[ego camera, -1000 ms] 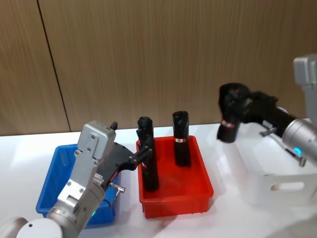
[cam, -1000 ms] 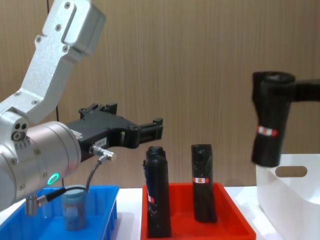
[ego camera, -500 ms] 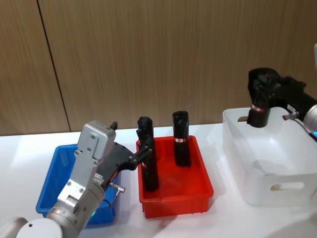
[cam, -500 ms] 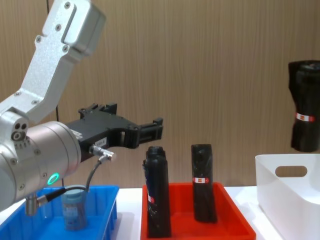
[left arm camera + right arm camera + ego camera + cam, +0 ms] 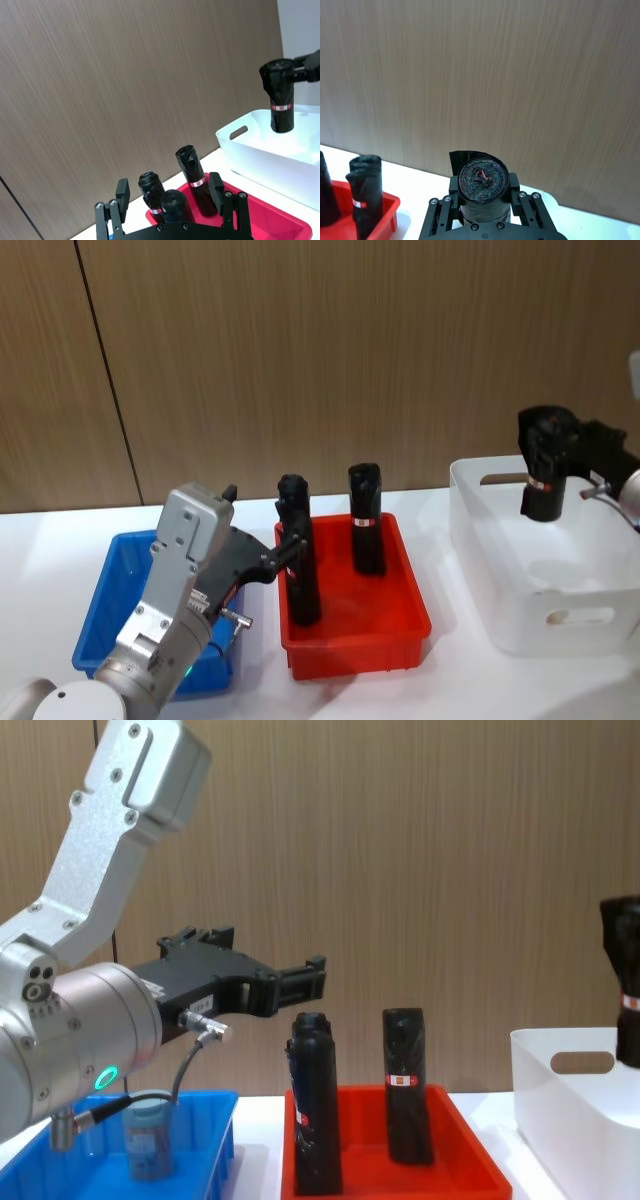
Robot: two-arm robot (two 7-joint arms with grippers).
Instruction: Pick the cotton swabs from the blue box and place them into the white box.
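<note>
Fingers [image 5: 516,196] around red-labelled black roll [image 5: 546,473]

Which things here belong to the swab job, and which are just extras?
Job:
cotton swab tub, standing in the blue box
blue box
white box
left gripper, open above the boxes

Extras:
red tray
black rolls standing in it
black roll held by the right gripper over the white box

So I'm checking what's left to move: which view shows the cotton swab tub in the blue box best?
The chest view: the cotton swab tub stands upright in the blue box, seen from the side behind the left arm's cable. In the head view the left arm covers much of the blue box.
</note>
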